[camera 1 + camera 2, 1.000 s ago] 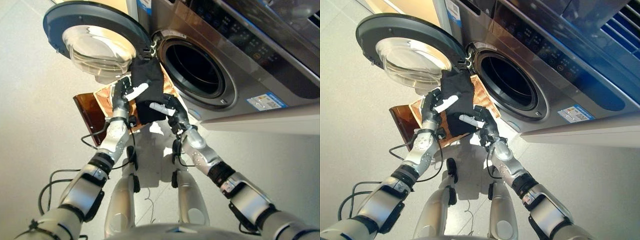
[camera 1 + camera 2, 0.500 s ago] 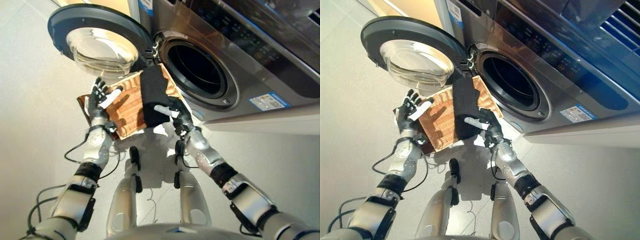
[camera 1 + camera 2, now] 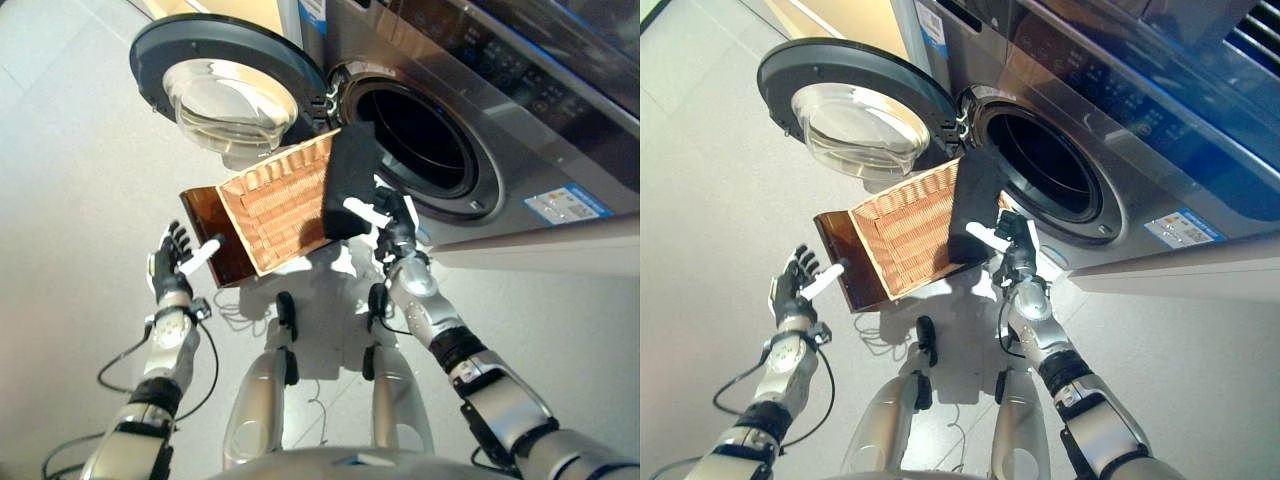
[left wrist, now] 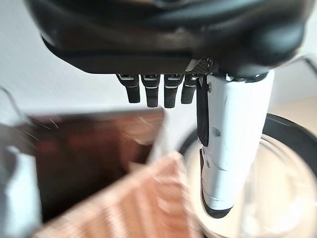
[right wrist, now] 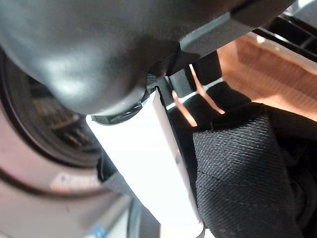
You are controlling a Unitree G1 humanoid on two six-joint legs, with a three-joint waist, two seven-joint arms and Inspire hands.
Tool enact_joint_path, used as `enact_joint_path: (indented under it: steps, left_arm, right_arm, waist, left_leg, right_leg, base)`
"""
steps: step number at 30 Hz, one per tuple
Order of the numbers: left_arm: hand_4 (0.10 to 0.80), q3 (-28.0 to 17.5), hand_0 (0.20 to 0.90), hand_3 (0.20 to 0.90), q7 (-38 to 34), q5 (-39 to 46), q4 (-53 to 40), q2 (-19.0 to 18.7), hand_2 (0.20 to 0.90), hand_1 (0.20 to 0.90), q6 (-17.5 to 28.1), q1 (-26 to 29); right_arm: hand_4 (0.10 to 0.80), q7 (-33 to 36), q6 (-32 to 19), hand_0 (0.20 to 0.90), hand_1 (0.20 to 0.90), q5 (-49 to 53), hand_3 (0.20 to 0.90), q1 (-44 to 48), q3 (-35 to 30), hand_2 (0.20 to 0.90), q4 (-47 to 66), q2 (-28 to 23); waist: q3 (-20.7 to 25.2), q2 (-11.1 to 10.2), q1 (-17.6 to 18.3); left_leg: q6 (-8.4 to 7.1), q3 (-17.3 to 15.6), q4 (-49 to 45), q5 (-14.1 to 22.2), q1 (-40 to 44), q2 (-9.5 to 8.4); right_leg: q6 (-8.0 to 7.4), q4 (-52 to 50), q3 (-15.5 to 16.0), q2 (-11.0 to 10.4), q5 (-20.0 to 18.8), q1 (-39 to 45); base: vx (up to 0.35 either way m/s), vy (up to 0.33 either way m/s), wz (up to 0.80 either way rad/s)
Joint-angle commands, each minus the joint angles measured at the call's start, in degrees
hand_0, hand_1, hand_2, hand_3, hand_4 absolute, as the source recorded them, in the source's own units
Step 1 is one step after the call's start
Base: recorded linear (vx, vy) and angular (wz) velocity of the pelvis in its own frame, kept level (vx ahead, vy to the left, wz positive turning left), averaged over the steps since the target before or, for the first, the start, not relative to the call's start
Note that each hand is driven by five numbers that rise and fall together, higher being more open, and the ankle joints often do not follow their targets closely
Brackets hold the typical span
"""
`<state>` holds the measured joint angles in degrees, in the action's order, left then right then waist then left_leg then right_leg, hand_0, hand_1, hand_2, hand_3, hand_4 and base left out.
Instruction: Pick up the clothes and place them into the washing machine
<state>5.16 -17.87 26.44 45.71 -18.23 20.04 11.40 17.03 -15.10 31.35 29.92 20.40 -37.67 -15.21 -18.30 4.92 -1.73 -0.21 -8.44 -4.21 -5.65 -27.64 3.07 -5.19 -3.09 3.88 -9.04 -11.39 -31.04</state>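
A black garment point(image 3: 346, 182) hangs in front of the washing machine's open drum point(image 3: 425, 135), just at its lower left rim. My right hand point(image 3: 392, 218) is shut on it, the white thumb point(image 5: 148, 163) pressed against the cloth point(image 5: 247, 168) and the fingers behind it. My left hand point(image 3: 175, 258) is open and empty, held out to the left of the wicker basket point(image 3: 280, 200), apart from it. Its fingers point(image 4: 153, 89) are straight. The basket rests on the dark brown box point(image 3: 205, 232).
The round glass door point(image 3: 225, 90) stands open to the left of the drum, above the basket. The machine's front panel point(image 3: 520, 140) runs to the right. Pale floor point(image 3: 70, 170) spreads to the left of the box.
My left hand has let go of the garment and swung out to the left and down. My right hand has carried the garment a little toward the drum opening. The camera has shifted.
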Motion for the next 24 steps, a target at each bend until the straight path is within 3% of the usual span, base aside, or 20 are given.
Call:
enact_joint_path:
  steps: [1, 8, 12, 13, 17, 19, 24]
  left_arm:
    - [0.800, -1.5, 0.900, 0.900, -3.0, -2.6, -0.4, -2.0, 0.900, 0.900, 3.5, -1.2]
    - [0.800, -2.8, 0.900, 0.900, -1.7, 1.8, 9.6, 0.3, 0.900, 0.900, 1.6, -6.0]
    - [0.800, -1.8, 0.900, 0.900, -1.6, 0.5, 11.9, 0.8, 0.900, 0.900, 0.8, -6.8]
    - [0.800, -0.8, 0.900, 0.900, -1.4, 0.4, 11.4, 0.8, 0.900, 0.900, 0.8, -7.0]
    - [0.800, 0.7, 0.900, 0.900, -1.1, 1.7, 6.7, 0.7, 0.900, 0.900, 2.5, -7.3]
    - [0.800, 1.4, 0.900, 0.900, -1.3, 2.5, 5.3, 0.5, 0.900, 0.900, 3.2, -6.9]
    - [0.800, 2.1, 0.900, 0.900, -2.8, 2.3, 1.4, -0.3, 0.900, 0.900, 4.4, -7.1]
  right_arm:
    - [0.300, 2.3, -6.8, 0.200, 0.200, -2.3, 0.200, 5.0, -1.8, 0.200, 2.9, 0.8]
    - [0.300, 6.4, -7.9, 0.200, 0.200, -0.2, 0.200, 10.4, -6.3, 0.200, -1.0, 0.5]
    - [0.300, 8.1, -9.0, 0.200, 0.200, 1.3, 0.200, 13.5, -8.7, 0.200, -2.7, -0.7]
    - [0.300, 8.7, -9.0, 0.200, 0.200, 1.1, 0.200, 15.1, -9.2, 0.200, -3.2, -1.8]
    - [0.300, 11.7, -10.1, 0.200, 0.200, 2.1, 0.200, 20.3, -12.6, 0.200, -5.7, -5.6]
    - [0.300, 13.9, -11.1, 0.200, 0.200, 3.4, 0.200, 23.6, -14.3, 0.200, -7.4, -7.3]
    - [0.300, 17.5, -12.1, 0.200, 0.200, 5.4, 0.200, 30.0, -16.7, 0.200, -13.6, -10.7]
  waist:
    - [2.7, 2.0, -0.9]
    - [0.9, 3.1, -1.5]
    - [0.2, 3.5, -1.7]
    - [0.0, 3.7, -1.9]
    - [-0.7, 4.1, -2.5]
    - [-1.3, 4.3, -2.8]
    - [-1.1, 4.4, -4.0]
  left_leg:
    - [-4.56, 0.8, -5.1, 0.6, -6.6, 0.91]
    - [-3.68, 1.3, -14.5, 4.2, -12.8, 2.38]
    - [-3.32, 2.2, -17.6, 5.4, -14.9, 2.38]
    - [-3.61, 2.8, -18.3, 7.3, -14.8, 2.21]
    - [-3.74, 3.7, -17.0, 6.6, -15.8, 2.01]
    - [-3.67, 4.2, -15.2, 3.8, -16.5, 1.90]
    - [-4.04, 5.7, -11.7, 2.3, -16.2, 1.28]
  right_leg:
    - [-1.33, -6.3, -1.0, 0.2, 5.7, -2.8]
    - [-0.55, -17.0, -1.0, 0.5, 9.5, -9.4]
    - [-0.12, -20.5, -0.9, 0.7, 10.9, -11.5]
    - [-0.51, -21.6, -1.1, 0.7, 12.8, -11.6]
    - [-0.51, -21.9, -0.1, 0.4, 13.8, -12.4]
    - [0.05, -21.6, 0.6, 0.8, 12.7, -13.3]
    - [0.38, -22.1, 1.1, 1.3, 13.7, -14.0]
  base:
    - [-0.051, -0.007, -0.06]
    - [-0.043, -0.009, 0.08]
    - [0.015, -0.012, 0.08]
    - [0.079, -0.028, 0.06]
    - [0.026, -0.065, 0.11]
    - [-0.066, -0.065, 0.24]
    - [0.030, -0.040, 0.13]
